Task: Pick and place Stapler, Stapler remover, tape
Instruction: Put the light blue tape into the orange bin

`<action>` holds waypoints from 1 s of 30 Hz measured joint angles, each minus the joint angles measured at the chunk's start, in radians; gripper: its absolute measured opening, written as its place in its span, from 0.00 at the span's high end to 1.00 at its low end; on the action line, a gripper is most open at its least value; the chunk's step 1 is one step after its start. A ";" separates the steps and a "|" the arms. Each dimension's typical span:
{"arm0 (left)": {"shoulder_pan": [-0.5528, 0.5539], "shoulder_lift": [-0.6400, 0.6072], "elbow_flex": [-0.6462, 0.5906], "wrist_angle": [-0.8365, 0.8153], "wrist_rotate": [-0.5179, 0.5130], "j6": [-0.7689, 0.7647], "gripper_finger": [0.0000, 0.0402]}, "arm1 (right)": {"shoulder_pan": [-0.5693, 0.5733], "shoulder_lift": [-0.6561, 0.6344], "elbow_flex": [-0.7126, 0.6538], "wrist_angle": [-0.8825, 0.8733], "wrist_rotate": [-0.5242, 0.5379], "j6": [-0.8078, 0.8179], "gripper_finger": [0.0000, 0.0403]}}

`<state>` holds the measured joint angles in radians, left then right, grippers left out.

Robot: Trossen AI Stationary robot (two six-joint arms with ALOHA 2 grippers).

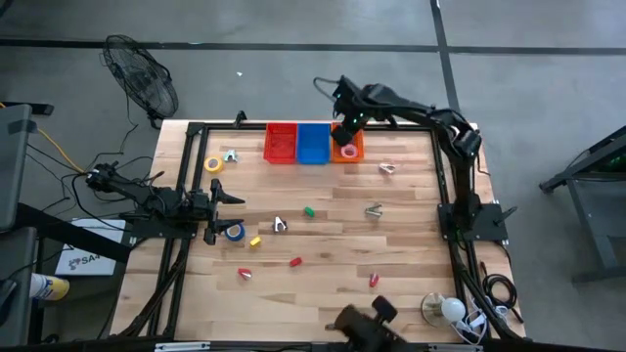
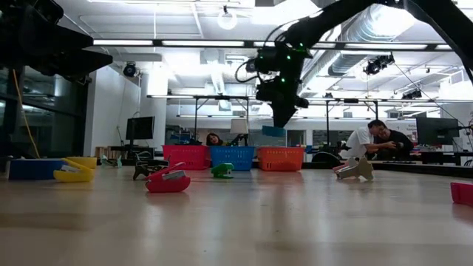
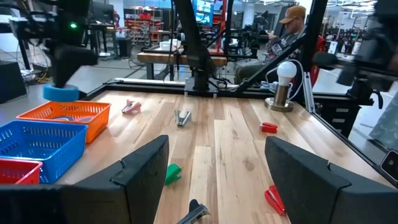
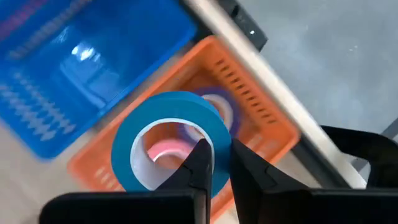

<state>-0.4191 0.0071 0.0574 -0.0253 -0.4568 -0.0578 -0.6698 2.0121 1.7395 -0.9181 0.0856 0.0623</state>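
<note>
My right end effector (image 4: 214,163), pinched shut on the blue tape roll (image 4: 169,138), hangs directly above the orange basket (image 4: 261,124).

Place: robotics lab in an open industrial hall
Ceiling: exposed silver ducts (image 2: 369,33), pipes and strip lights
Floor: bare grey concrete (image 1: 293,24)
Furnishing: wooden test table (image 1: 323,264) in a black metal frame; floor fan (image 1: 142,78); monitors (image 2: 140,127) and workbenches behind
People: seated at benches (image 2: 366,140) in the background

Bright ceiling lamps (image 2: 227,18) lit the room evenly. The pale wooden table (image 2: 236,222) showed soft glare, its foreground blurred.
</note>
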 joint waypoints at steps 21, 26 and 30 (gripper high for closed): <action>0.000 0.000 0.000 0.000 0.000 0.000 0.35 | -0.098 0.001 -0.210 0.284 -0.128 -0.031 0.92; 0.000 0.000 0.000 0.000 0.000 0.000 0.35 | -0.110 0.001 -0.234 0.311 -0.128 -0.043 0.92; 0.000 0.000 0.000 0.000 0.000 0.000 0.35 | -0.116 0.001 -0.233 0.310 -0.128 -0.042 0.91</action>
<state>-0.4194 0.0071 0.0570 -0.0250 -0.4568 -0.0575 -0.7863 2.0132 1.5063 -0.6079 -0.0421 0.0204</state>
